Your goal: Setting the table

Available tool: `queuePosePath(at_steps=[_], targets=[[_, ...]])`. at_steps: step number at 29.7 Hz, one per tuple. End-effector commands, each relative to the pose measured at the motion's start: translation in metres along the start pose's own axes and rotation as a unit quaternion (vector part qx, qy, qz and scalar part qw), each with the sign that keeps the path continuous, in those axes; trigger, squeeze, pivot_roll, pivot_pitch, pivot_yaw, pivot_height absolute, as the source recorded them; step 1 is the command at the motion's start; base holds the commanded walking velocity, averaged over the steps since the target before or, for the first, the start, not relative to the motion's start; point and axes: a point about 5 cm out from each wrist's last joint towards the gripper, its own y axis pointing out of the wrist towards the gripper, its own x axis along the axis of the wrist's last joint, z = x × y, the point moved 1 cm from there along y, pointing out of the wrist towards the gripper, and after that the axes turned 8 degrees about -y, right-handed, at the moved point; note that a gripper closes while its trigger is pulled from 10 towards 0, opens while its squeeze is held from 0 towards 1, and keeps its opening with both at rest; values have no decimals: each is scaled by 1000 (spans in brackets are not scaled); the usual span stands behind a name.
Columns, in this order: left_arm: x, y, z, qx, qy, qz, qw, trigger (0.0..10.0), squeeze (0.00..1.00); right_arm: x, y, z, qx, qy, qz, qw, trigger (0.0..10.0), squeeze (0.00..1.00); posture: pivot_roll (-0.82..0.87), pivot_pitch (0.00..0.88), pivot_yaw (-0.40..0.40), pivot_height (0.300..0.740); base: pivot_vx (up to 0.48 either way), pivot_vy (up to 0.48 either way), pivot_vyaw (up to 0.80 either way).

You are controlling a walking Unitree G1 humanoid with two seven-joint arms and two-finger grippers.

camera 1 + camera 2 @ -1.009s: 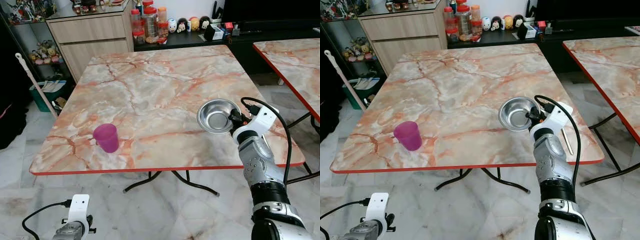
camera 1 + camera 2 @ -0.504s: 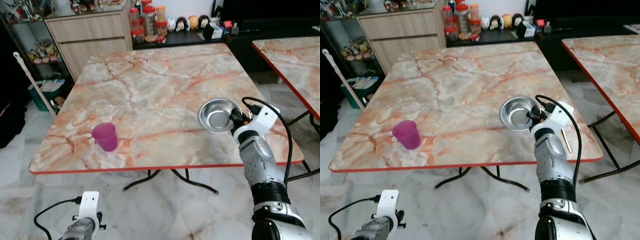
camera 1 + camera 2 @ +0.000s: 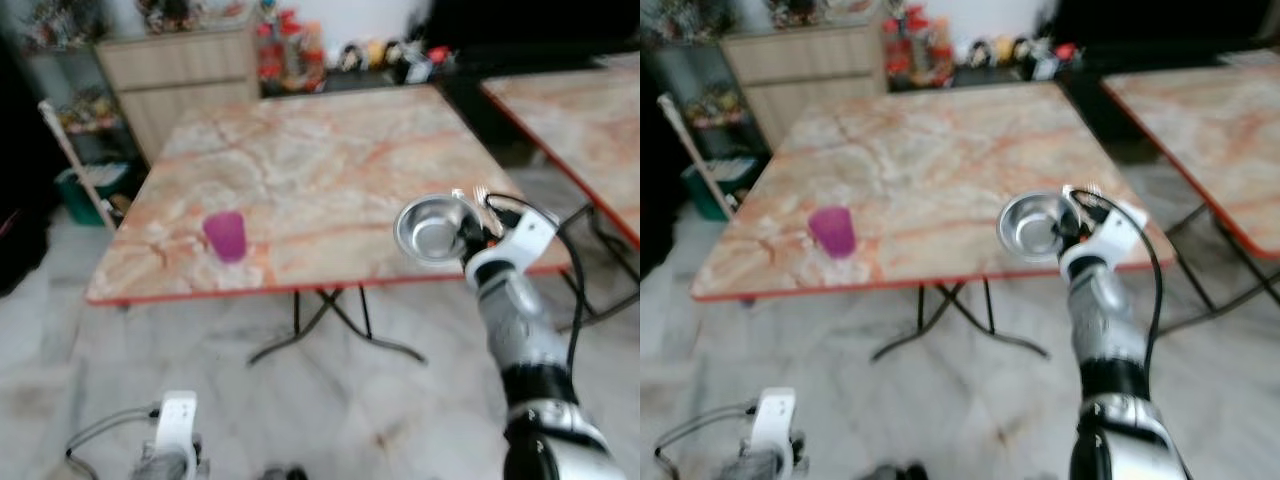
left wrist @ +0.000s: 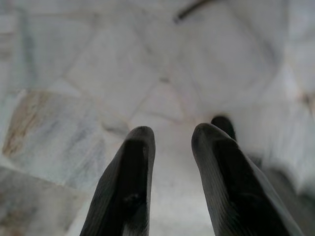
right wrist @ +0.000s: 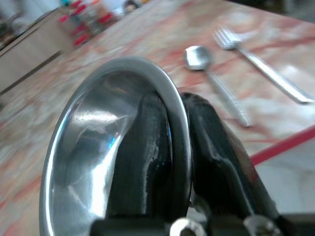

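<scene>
Bowl (image 3: 433, 228), the steel one, is pinched by its rim in your right gripper (image 5: 170, 147), one black finger inside the wall and one outside, and it is held tilted up in the air over the table's (image 3: 330, 170) near right corner, at about 4 o'clock of the top. Your hold is on a thin, slick edge only, so you should expect the bowl to pivot or slip out if you swing the arm fast or set it down on its rim; from there it could roll off the red edge to the floor. You also have a spoon (image 5: 211, 78) and a fork (image 5: 261, 61) lying on the marble just beyond the bowl, so lowering blind may land the bowl on them and leave it rocking. The head views are blurred, which makes placement harder to judge. The pink cup (image 3: 226, 236) stands at about 8 o'clock, well apart. Your left gripper (image 4: 170, 182) hangs low over the floor tiles, fingers slightly parted and empty.
</scene>
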Motion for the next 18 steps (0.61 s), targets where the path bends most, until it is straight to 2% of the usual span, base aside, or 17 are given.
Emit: queuePosePath(at_steps=[1, 8, 11, 15, 18], targets=[[-23, -4, 6, 11, 0, 37, 999, 10000, 0, -1, 1, 14, 21, 4, -2, 1000, 10000, 0, -74, 1, 86, 736, 0, 0, 0], [-20, -3, 4, 11, -13, 28, 999, 10000, 0, -3, 1, 11, 15, 6, 0, 1000, 10000, 0, -71, 3, 86, 736, 0, 0, 0], [-18, -3, 3, 10, -6, 28, 1000, 10000, 0, -7, 2, 9, 11, 3, 6, 1000, 10000, 0, -71, 3, 86, 736, 0, 0, 0], [-16, -2, 4, 6, 5, 30, 1000, 10000, 0, -19, 1, 0, -6, -21, 29, 999, 10000, 0, -75, 5, 89, 736, 0, 0, 0], [-15, -2, 8, 9, 2, 30, 1000, 10000, 0, -38, -1, -11, -28, -37, 67, 997, 10000, 0, -80, 5, 93, 736, 0, 0, 0]])
